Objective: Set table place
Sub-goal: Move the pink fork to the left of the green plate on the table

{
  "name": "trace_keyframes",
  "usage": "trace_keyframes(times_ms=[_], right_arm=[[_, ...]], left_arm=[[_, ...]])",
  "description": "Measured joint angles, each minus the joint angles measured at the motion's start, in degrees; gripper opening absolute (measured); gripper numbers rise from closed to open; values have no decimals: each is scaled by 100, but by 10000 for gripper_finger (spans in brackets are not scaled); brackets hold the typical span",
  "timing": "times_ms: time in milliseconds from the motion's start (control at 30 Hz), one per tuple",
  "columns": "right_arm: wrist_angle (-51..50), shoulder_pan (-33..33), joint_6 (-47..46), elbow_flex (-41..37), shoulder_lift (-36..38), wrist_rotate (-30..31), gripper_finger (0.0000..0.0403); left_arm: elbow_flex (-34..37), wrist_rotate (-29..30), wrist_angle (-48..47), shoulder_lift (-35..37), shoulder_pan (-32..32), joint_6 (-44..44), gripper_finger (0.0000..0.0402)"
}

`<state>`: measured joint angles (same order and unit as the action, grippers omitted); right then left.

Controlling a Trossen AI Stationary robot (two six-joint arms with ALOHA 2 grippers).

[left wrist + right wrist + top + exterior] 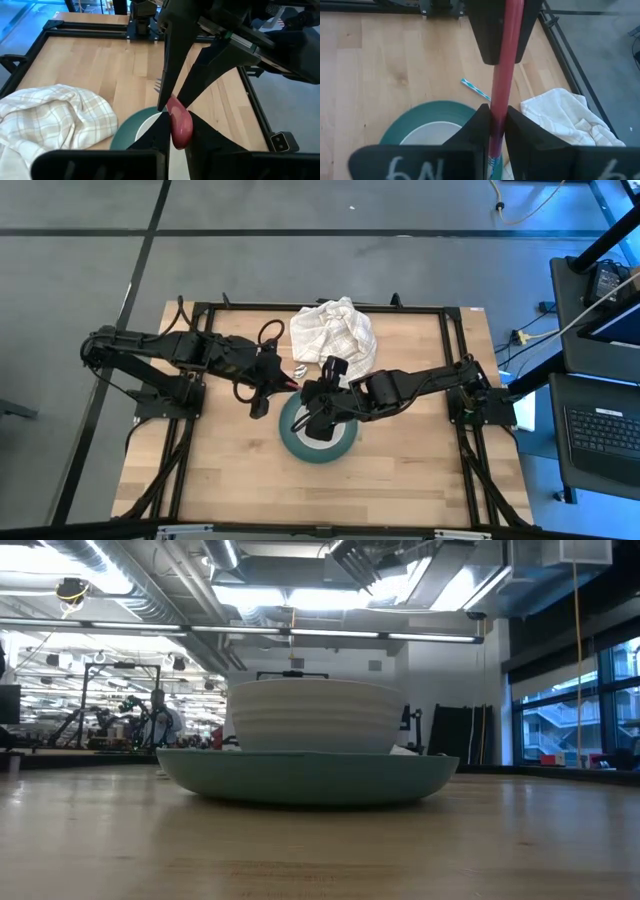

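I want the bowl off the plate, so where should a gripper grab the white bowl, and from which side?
Grip the white bowl by its rim from straight above, one finger inside, one outside: it sits upright in the teal plate, and its ribbed wall looks too wide to span. The left gripper and right gripper both hold the red-handled fork above it.

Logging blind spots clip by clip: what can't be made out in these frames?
- Spoon: not made out in any view; in the high view the arms cover much around the plate.
- Bowl contents: the low view looks level at its wall, and the right arm covers it from above.
- Fork tines: in the high view, hidden where the left gripper and right gripper meet.
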<state>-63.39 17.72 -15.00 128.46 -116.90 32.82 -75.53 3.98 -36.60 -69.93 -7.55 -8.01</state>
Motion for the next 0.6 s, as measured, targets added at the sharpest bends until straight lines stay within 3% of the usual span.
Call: trace_keyframes(times_ms=[133, 433, 600], right_arm=[[116, 4, 9, -2, 0, 59, 62], [288, -4, 72, 0, -2, 97, 148], [359, 1, 68, 0, -2, 192, 177]], left_arm=[[-2, -17, 4, 13, 0, -44, 26], [-4, -3, 30, -4, 9, -61, 25], [-4, -3, -107, -4, 7, -57, 25]])
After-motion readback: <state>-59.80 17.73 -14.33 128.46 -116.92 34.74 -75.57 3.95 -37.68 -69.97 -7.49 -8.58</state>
